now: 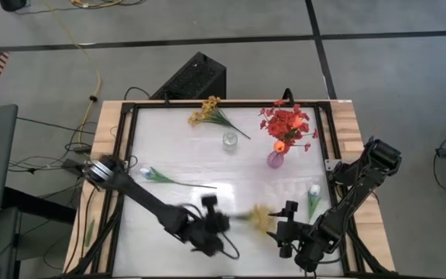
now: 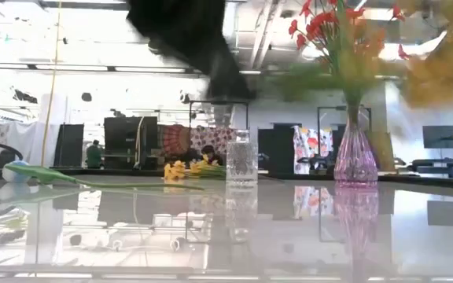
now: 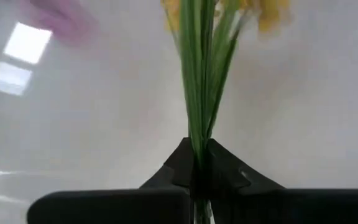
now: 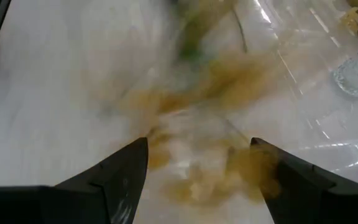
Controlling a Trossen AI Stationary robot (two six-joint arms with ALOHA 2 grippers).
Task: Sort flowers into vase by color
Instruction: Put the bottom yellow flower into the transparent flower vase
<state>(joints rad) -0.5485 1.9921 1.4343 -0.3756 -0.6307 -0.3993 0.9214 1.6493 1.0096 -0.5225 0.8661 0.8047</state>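
Note:
My left gripper, near the table's front edge, is shut on a yellow blossom spray whose blossoms reach toward my right gripper. My right gripper stands open with the blurred yellow blossoms just ahead of its fingers. A purple vase holds red sprays and an orange tulip. A clear glass vase stands empty beside it. Another yellow spray lies at the far side. White tulips lie at the left and right. My left gripper pinches the spray's bundled green stems between its two fingers, which lie across them. The stems run straight out ahead of the fingers to the yellow blossoms. In the low view the blossoms hang high above the table, lifted clear. My right gripper: whether the blossoms touch its fingers, I cannot tell.
A dark frame borders the white table top. Bare surface lies between the left tulip and the clear vase. A black box stands beyond the far edge. People sit far off in the room.

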